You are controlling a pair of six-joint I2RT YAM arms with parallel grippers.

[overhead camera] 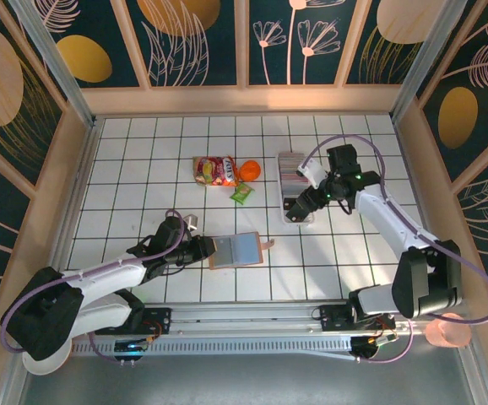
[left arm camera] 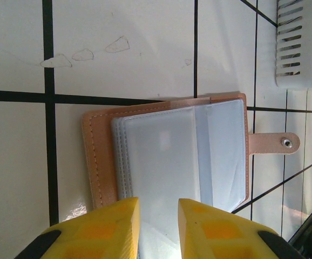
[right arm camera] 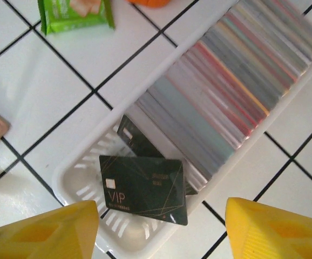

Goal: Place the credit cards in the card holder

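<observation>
The card holder (overhead camera: 239, 250) lay open near the front middle of the bench (overhead camera: 134, 169), snap tab pointing right, with loads of bare tile around it. The left gripper (left arm camera: 158, 208) sat at its left edge, jaws narrow, and the clear sleeves ran into the gap. I honestly couldn't tell if it was pinching. Up close from the right wrist you could make out a black VIP card (right arm camera: 145, 186) leaning at the end of the white tray (right arm camera: 80, 178), beside the packed credit cards (right arm camera: 237, 81). The right gripper (right arm camera: 161, 210) hung over that end, jaws wide apart.
</observation>
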